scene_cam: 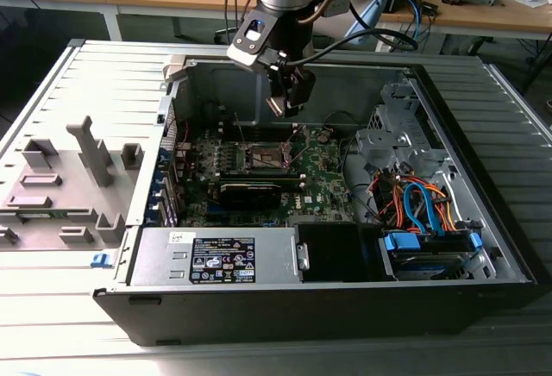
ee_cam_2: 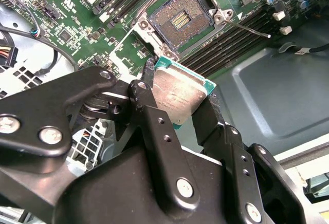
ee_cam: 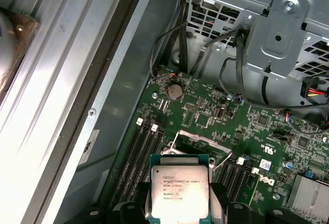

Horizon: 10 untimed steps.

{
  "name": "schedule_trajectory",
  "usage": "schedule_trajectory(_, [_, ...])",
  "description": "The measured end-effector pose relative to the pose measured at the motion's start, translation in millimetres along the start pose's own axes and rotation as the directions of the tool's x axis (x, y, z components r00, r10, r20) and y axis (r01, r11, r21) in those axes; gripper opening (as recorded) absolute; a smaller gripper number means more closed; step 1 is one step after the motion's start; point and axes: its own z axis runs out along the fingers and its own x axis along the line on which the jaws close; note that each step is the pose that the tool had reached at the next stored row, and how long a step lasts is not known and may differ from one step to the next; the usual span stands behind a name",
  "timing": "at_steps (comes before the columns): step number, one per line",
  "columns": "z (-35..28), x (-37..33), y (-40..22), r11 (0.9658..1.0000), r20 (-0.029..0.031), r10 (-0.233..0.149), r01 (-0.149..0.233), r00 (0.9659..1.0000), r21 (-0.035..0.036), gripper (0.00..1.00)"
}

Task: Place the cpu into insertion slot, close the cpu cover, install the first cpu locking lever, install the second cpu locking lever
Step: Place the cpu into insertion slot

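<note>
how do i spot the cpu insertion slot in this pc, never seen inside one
Look inside the open computer case at the green motherboard. Near its middle sits the insertion slot, flanked by long dark memory slots. It alone is square, with a brownish-gold contact field inside a silver rim.

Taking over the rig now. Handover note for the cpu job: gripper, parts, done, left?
Gripper: shut on the cpu, held by two opposite edges above the board.
Slot: uncovered, contacts bare, apart from the cpu.
Cover: looks raised, not closed.
Lever: one thin rod stands free beside the slot; I cannot make out the other.
Done: cpu is in the gripper.
Not yet done: cpu into slot, cover shut, both levers locked.
</note>
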Motion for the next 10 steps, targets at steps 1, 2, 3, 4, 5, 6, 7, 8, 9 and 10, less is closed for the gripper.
schedule_trajectory(1, [0.0, 0.0, 0.0, 1.0, 0.0, 0.001, -0.001, 1.0, 0.0, 0.54])
schedule_trajectory(2, [0.0, 0.0, 0.0, 1.0, 0.0001, 0.001, -0.001, 1.0, 0.0, 0.54])
schedule_trajectory(3, [0.1, 0.0, 0.0, 1.0, 0.0001, 0.002, -0.002, 1.0, 0.0, 0.54])
schedule_trajectory(4, [0.1, 0.0, 0.0, 1.0, 0.0002, 0.003, -0.003, 1.0, 0.0, 0.54])
schedule_trajectory(5, [0.1, 0.0, 0.0, 1.0, 0.0003, 0.004, -0.004, 1.0, -0.0001, 0.54])
schedule_trajectory(6, [0.1, 0.0, 0.0, 1.0, 0.0004, 0.005, -0.005, 1.0, -0.0001, 0.54])
schedule_trajectory(7, [0.1, 0.0, 0.0, 1.0, 0.0005, 0.006, -0.006, 1.0, -0.0001, 0.54])
schedule_trajectory(8, [0.2, 0.0, 0.0, 1.0, 0.0006, 0.007, -0.007, 1.0, -0.0001, 0.54])
schedule_trajectory(9, [0.2, 0.0, 0.0, 1.0, 0.0006, 0.008, -0.008, 1.0, -0.0002, 0.54])
schedule_trajectory(10, [0.2, 0.0, 0.0, 1.0, 0.0007, 0.009, -0.009, 1.0, -0.0002, 0.54])
